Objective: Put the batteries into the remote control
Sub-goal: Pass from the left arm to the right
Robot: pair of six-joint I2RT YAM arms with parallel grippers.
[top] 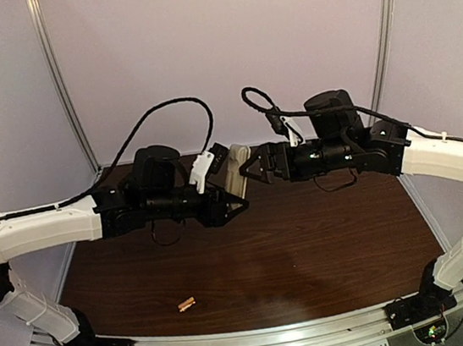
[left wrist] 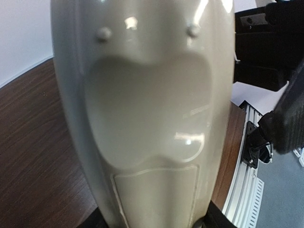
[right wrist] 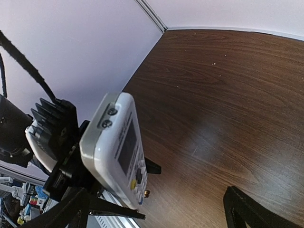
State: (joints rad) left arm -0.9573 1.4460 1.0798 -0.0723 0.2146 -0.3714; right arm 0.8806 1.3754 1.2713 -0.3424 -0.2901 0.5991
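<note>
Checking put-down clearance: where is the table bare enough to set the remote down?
Bare wood from the batteries rightward to the right arm's base, and across the middle. Crowded only above the back centre, around the held remote control.

The dark brown wooden table (top: pixel 310 248) stands before pale lilac walls (top: pixel 223 46) (two thin silver metal posts (top: pixel 65 92) run up them).

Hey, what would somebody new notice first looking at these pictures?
The white remote control stands out first, held in mid-air above the dark wood table by the left jaws, with its beige back filling the left wrist view. The right jaws stand open close beside it. Down on the table, the small copper batteries lie near the front edge, left of centre.
</note>
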